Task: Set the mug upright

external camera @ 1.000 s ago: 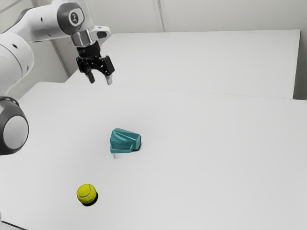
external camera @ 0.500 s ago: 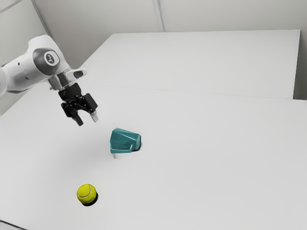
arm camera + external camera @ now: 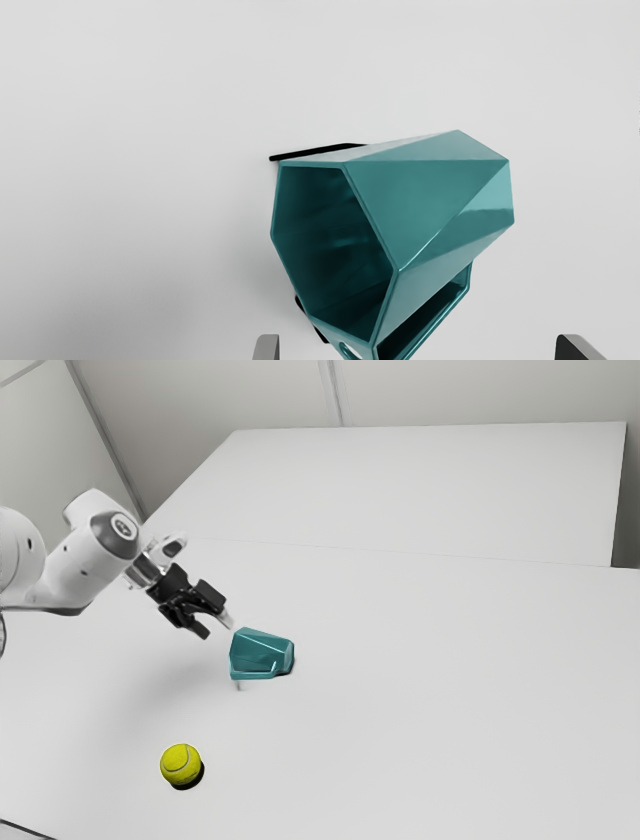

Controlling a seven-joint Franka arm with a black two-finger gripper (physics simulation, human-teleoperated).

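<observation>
As the white arm (image 3: 90, 565) leans in from the exterior view's left, here's the black gripper (image 3: 217, 626), tilted down over the table (image 3: 450, 690), its two fingers spread and nothing pinched between them! And right by those tips lies the teal mug (image 3: 262, 653), flat on its side, its base toward the exterior view's right. Well apart from it sits a yellow tennis ball (image 3: 181, 764).

Over to the wrist view, and what a look: the mug's six-sided mouth (image 3: 332, 240) gapes wide, the handle (image 3: 440, 320) reaching down between the parted fingers (image 3: 267, 349), one tip out to either side!
</observation>
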